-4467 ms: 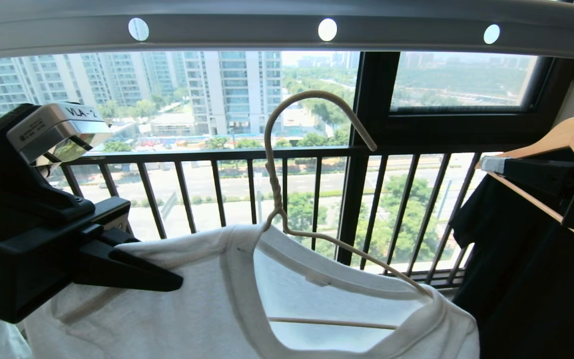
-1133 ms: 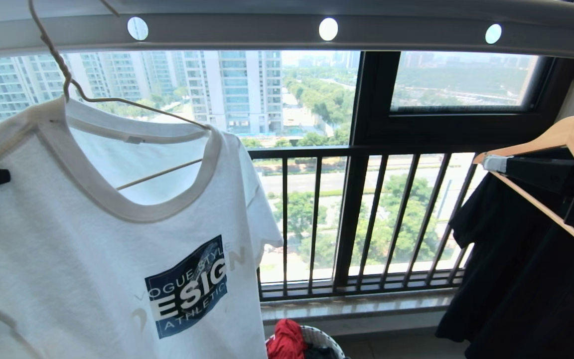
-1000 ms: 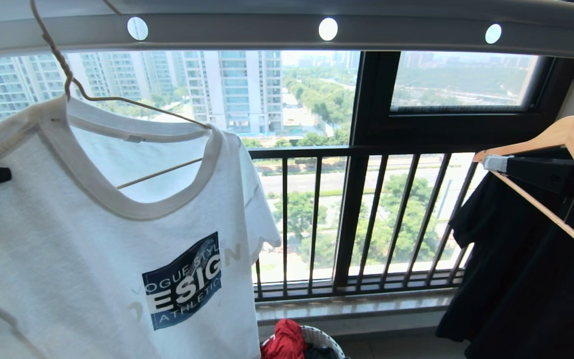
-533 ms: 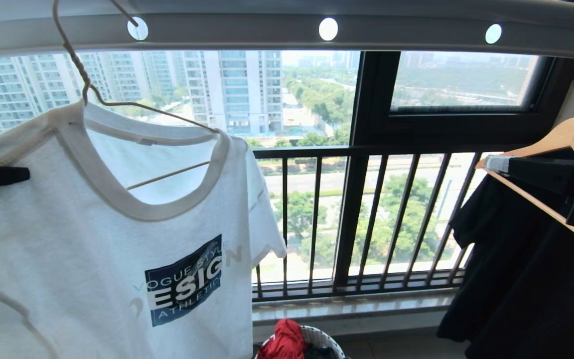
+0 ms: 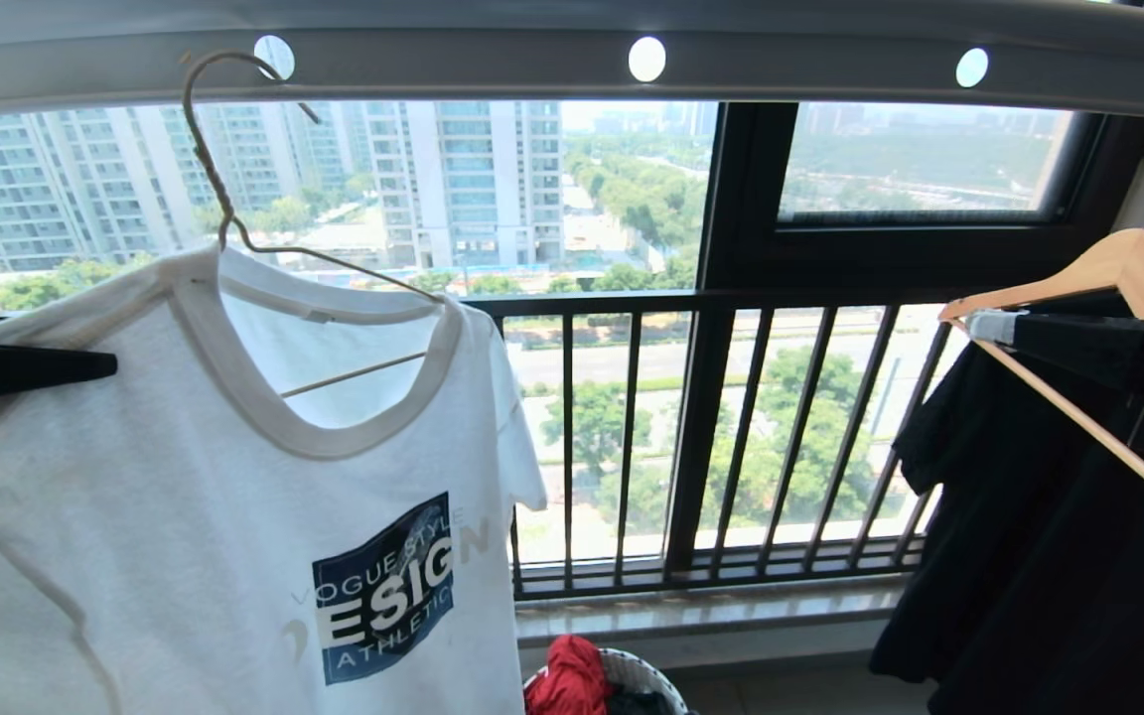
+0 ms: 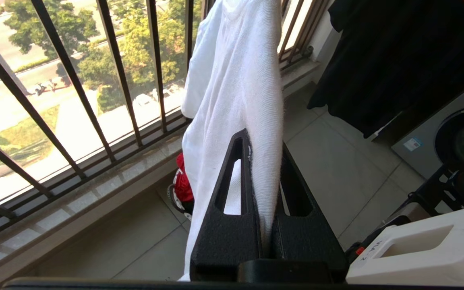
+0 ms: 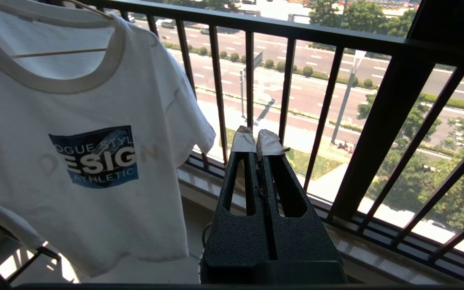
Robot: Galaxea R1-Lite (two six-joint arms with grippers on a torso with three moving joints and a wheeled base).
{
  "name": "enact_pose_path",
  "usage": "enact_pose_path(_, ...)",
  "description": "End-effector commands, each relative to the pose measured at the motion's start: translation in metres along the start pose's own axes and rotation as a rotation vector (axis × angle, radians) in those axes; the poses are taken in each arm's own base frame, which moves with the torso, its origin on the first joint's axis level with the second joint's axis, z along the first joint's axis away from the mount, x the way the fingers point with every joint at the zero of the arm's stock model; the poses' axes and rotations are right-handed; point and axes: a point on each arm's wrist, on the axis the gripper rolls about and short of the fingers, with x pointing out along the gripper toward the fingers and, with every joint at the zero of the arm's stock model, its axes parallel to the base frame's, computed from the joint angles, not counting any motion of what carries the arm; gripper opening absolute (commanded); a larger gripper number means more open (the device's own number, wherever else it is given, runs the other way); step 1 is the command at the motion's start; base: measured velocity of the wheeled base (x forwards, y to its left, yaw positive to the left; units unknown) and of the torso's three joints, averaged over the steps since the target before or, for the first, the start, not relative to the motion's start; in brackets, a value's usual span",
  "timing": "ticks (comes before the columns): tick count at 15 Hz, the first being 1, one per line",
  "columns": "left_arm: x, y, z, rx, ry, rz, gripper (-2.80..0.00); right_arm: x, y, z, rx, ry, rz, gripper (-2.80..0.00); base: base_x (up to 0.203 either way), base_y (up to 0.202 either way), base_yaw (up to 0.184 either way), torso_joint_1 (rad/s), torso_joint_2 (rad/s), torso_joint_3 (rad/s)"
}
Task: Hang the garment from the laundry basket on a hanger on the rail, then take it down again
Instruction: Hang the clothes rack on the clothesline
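Note:
The garment [image 5: 185, 516], a white T-shirt with a blue chest print, hangs on the cream wire hanger [image 5: 224, 199] at the left of the head view. The hanger's hook curls across the front of the grey rail [image 5: 493, 70], by its leftmost hole; I cannot tell whether it rests on the rail. My left gripper [image 5: 56, 365] comes in from the left, shut on the shirt's shoulder; in the left wrist view white cloth [image 6: 232, 80] is pinched between the left gripper's [image 6: 263, 139] fingers. My right gripper [image 7: 256, 139] is shut and empty, well to the right. The laundry basket [image 5: 653, 677] stands on the floor below.
A red cloth [image 5: 567, 680] lies in the basket. A black garment [image 5: 1029, 546] on a wooden hanger [image 5: 1118, 268] hangs at the right, close behind my right gripper [image 5: 989, 326]. The dark balcony railing [image 5: 632, 417] runs behind. A washing machine [image 6: 457, 137] stands at the right.
The shirt and hanger have shifted right and a little down with my left gripper. The hook, which reached past the picture's top, now curls in full view, its top across the rail's face. The right arm is still.

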Motion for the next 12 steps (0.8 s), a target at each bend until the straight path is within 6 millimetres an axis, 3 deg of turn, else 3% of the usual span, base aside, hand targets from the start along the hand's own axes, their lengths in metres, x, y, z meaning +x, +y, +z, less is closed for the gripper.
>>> enact_pose_path(1,0.007,0.0045,-0.0001,-0.009,0.017,-0.021,-2.8,-0.0001,0.0002,0.0002,-0.001,-0.002,0.003,-2.8,0.0,0.0,0.0,0.0,0.0,0.0)
enact_pose_path(9,0.0128,0.0089,-0.0008,-0.029,0.031,-0.034,-2.8,-0.0005,-0.0004,0.0003,-0.002,-0.003,-0.001,-2.8,0.0,0.0,0.0,0.0,0.0,0.0)
enact_pose_path(10,0.0116,0.0072,0.0001,-0.025,0.028,-0.032,0.0,-0.0011,-0.0006,0.0006,-0.002,-0.005,-0.003,-2.8,0.0,0.0,0.0,0.0,0.0,0.0)
enact_pose_path(12,0.0092,0.0045,0.0031,-0.011,0.02,-0.025,0.0,-0.0015,-0.0006,0.0009,-0.003,-0.007,-0.005,-2.8,0.0,0.0,0.0,0.0,0.0,0.0)
